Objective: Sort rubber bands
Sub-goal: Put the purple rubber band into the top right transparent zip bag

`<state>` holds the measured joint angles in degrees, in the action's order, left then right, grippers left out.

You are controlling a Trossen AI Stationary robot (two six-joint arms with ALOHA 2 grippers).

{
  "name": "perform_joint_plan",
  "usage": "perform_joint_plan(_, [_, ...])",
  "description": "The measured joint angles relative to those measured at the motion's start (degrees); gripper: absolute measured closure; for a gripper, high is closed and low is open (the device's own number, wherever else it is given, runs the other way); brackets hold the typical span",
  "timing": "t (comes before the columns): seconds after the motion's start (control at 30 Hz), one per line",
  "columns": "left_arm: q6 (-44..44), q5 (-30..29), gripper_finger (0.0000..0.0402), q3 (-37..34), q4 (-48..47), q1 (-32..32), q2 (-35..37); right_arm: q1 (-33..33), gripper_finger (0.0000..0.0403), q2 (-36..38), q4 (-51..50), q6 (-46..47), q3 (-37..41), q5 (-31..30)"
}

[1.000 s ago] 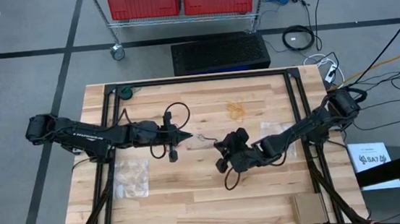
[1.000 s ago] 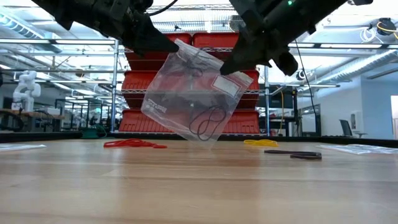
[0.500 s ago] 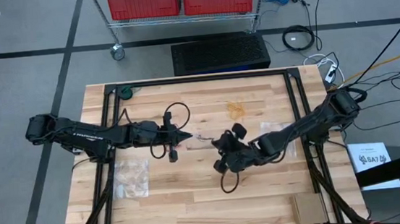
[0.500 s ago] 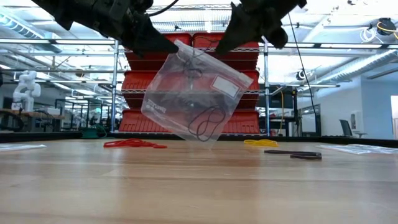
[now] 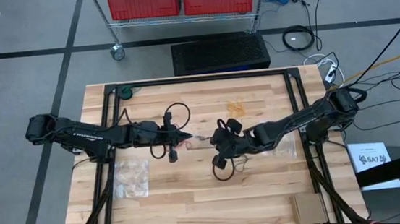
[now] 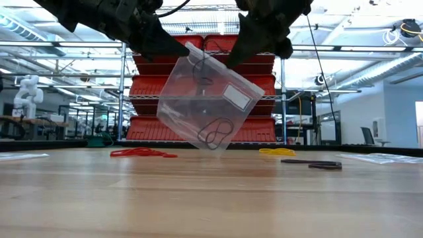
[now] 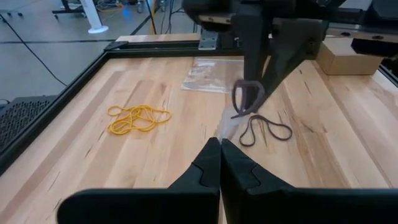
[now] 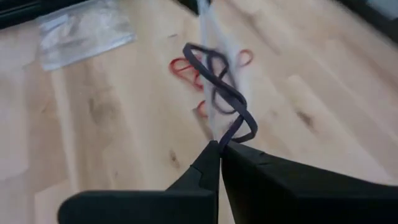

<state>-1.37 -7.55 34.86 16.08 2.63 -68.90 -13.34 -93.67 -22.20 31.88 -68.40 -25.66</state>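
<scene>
Rubber bands sit in several places on the wooden table while one of 2 dark arms holds a clear plastic bag in the air between them. Seen from table height, the bag hangs tilted above the tabletop with black bands gathered in its lowest corner, a detail hidden from the overhead camera, where the bag is only a faint glint at mid-table. The left gripper pinches one upper edge of the bag with its fingers closed; its own wrist camera shows the 2 fingertips pressed together on the thin plastic. The right gripper, reaching in from the opposite side, is closed on a dark band at the bag's mouth; its wrist view shows that band twisted in loops, rising from the clamped fingertips. Only the left wrist camera gives a clear look at the yellowish bands heaped on the wood and another dark band lying flat near them. Red bands lie on the table to the left of the bag in the low view, and they also appear past the plastic in the right wrist view. A second clear bag lies flat on the table beside the left arm.
</scene>
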Motion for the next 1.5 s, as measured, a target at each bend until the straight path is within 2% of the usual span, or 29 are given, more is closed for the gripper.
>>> perform_joint_plan(0.17, [0.0, 0.72, 0.0401, -0.01, 0.02, 0.02, 0.0, 1.49, 0.0403, 0.0, 0.95, 0.0, 0.0, 6.42])
perform_joint_plan(0.6, [0.06, 0.87, 0.0401, 0.0, 0.04, 0.0, 0.0, 2.05, 0.0384, 0.0, 2.73, 0.17, 0.0, 9.78])
perform_joint_plan(0.7, [0.53, 0.87, 0.0401, -0.01, 0.04, 0.0, 0.0, 2.37, 0.0374, 0.0, 2.94, -0.01, 0.0, 12.17])
perform_joint_plan(0.83, [0.63, 0.87, 0.0401, 0.01, 0.07, 0.0, 0.0, 2.64, 0.0344, 0.0, 3.5, 0.39, 0.0, 14.09])
perform_joint_plan(1.07, [0.66, 0.87, 0.0401, -0.01, 0.07, 0.0, 0.0, 2.64, 0.0264, 0.0, 3.92, 0.42, 0.0, 14.59])
perform_joint_plan(1.2, [0.68, 0.87, 0.0401, 0.0, 0.09, 0.01, 0.0, 2.64, 0.0229, 0.0, 4.92, 1.54, 0.0, 18.48])
perform_joint_plan(1.4, [0.68, 0.87, 0.0401, 0.01, 0.07, 0.0, 0.0, 2.64, 0.0207, 0.0, 4.84, 4.61, 0.0, 26.68])
perform_joint_plan(1.5, [0.68, 0.87, 0.0401, 0.0, 0.07, 0.0, 0.0, 2.6, 0.0207, 0.07, 4.32, 5.38, 0.0, 27.92])
